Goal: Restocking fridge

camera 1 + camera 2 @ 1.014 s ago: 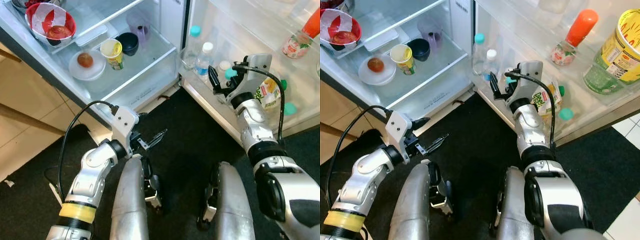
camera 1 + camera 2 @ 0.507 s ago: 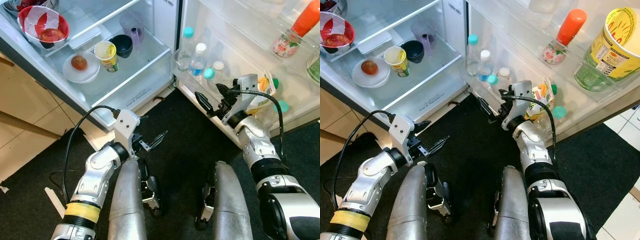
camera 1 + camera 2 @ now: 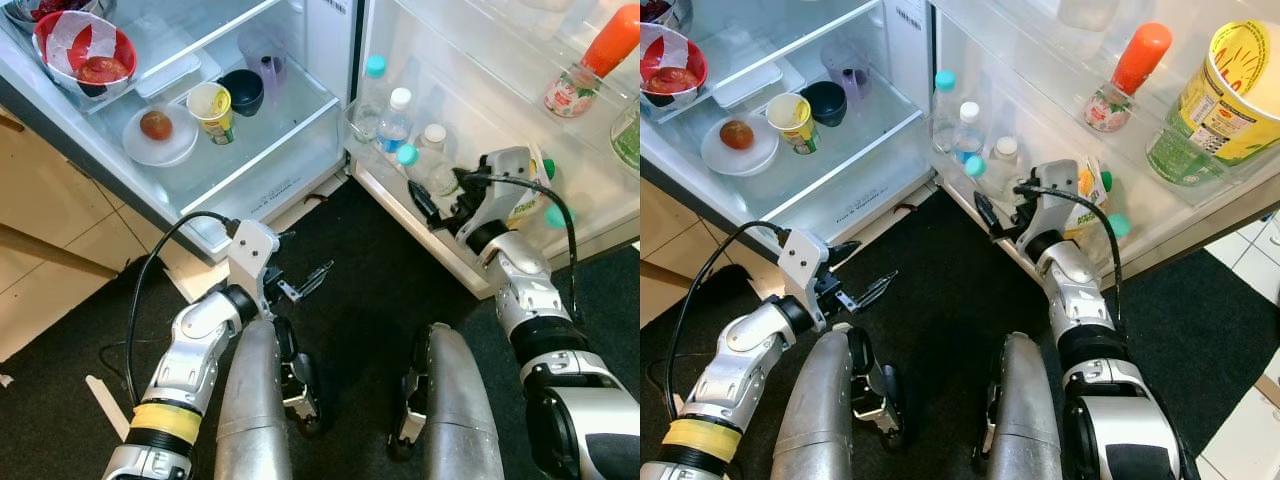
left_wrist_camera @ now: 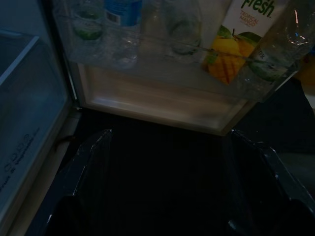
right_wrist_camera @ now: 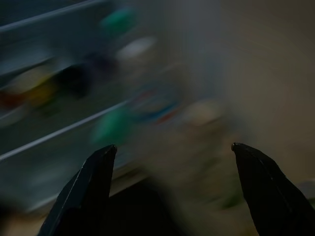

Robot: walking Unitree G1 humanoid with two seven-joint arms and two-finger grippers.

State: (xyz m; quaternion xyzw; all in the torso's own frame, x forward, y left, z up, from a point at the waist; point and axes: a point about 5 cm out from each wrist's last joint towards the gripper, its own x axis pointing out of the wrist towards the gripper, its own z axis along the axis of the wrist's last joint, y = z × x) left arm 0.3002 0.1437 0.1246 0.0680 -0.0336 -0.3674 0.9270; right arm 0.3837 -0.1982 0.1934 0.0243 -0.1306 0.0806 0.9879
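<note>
The fridge stands open, and its lower door bin (image 3: 400, 205) holds several water bottles (image 3: 397, 120) and a mango juice carton (image 3: 520, 200). My right gripper (image 3: 432, 200) is open and empty, level with the bin's front wall beside a teal-capped bottle (image 3: 407, 155). The right wrist view is blurred, with both fingers (image 5: 88, 187) spread wide. My left gripper (image 3: 300, 262) is open and empty, low over the dark mat (image 3: 370, 300). Through the left wrist view I see the juice carton (image 4: 246, 34) in the bin beyond the open fingers (image 4: 88, 162).
On the fridge shelf (image 3: 260, 150) sit a plate with a red fruit (image 3: 160, 130), a yellow cup (image 3: 212, 105) and a dark bowl (image 3: 245, 88), with a red wrapped bowl (image 3: 85, 45) on the shelf above. The upper door shelf carries an orange-capped bottle (image 3: 1130, 75) and a yellow tub (image 3: 1220, 90). My legs stand on the mat.
My right gripper has moved a little by the front of the door bin, still open. The camera shifted a little. The left arm has barely moved.
</note>
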